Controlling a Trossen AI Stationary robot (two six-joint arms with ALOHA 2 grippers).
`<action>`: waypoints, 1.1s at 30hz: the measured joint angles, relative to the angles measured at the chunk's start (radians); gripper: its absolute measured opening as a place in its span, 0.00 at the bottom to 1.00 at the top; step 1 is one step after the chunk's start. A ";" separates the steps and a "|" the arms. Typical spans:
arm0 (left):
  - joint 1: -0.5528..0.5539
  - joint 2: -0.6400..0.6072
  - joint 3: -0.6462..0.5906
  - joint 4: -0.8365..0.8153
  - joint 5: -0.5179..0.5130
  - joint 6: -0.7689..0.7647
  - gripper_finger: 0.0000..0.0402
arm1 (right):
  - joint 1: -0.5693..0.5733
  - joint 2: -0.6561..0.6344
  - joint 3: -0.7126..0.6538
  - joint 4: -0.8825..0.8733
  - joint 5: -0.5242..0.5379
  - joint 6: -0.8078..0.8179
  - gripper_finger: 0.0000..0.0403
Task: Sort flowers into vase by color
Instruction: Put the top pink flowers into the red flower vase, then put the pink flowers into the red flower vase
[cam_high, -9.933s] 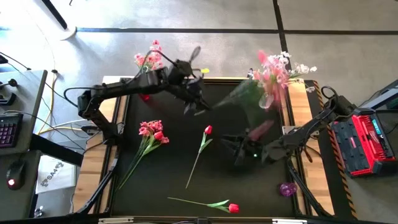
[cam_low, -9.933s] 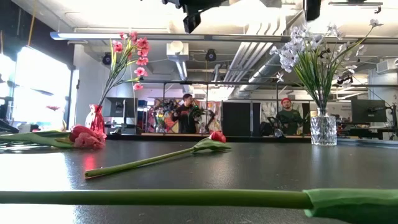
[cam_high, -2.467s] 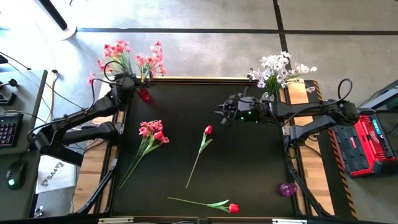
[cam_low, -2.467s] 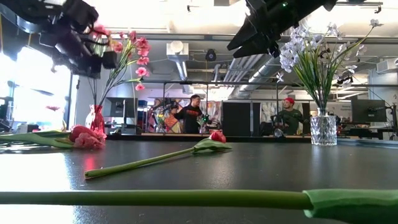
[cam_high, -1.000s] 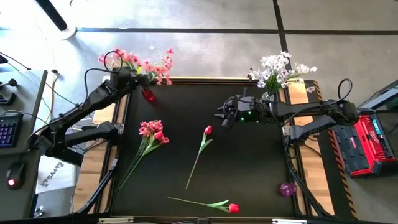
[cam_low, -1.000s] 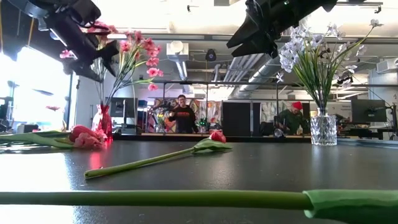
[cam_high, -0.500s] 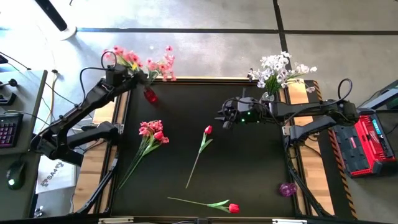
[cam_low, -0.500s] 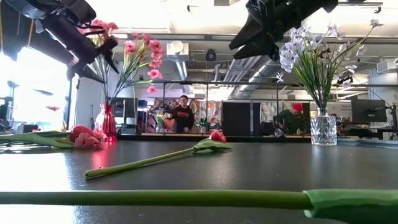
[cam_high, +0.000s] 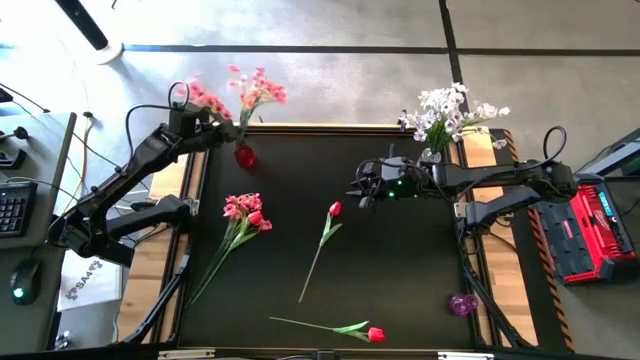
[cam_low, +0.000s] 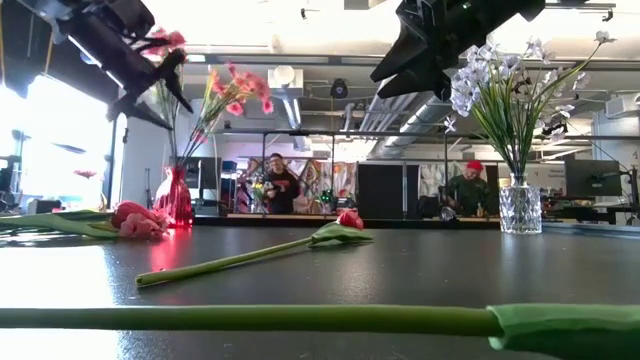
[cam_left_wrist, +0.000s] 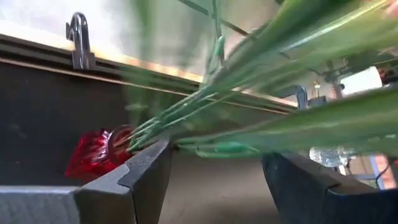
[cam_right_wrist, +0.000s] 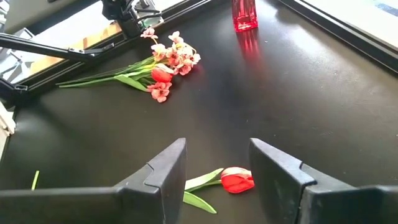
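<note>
So, quick notes from my end, with the red vase (cam_high: 244, 155) as my landmark:

left gripper (cam_high: 224, 127): just above the vase mouth, fingers spread around the pink spray (cam_high: 240, 93) stems, which already sit in the vase. Doesn't look clamped.

right gripper (cam_high: 358, 187): well off toward the white bunch (cam_high: 443, 113), partly open, nothing in it.

leftovers: pink bundle (cam_high: 241, 212) near the vase, two red tulips (cam_high: 334, 209) farther out on the surface (cam_high: 400, 270).

tip: I'd back out along the stems, slowly, or the vase tips.
</note>
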 joint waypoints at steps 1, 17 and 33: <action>0.000 0.000 0.019 -0.022 -0.007 0.008 0.57 | 0.000 0.000 0.000 0.000 -0.002 0.000 0.40; -0.012 0.000 0.277 -0.116 -0.055 0.105 0.57 | 0.001 0.000 0.000 -0.054 -0.020 0.000 0.40; -0.439 -0.003 0.419 0.087 0.015 0.470 0.44 | 0.001 0.000 0.000 -0.096 -0.107 -0.048 0.40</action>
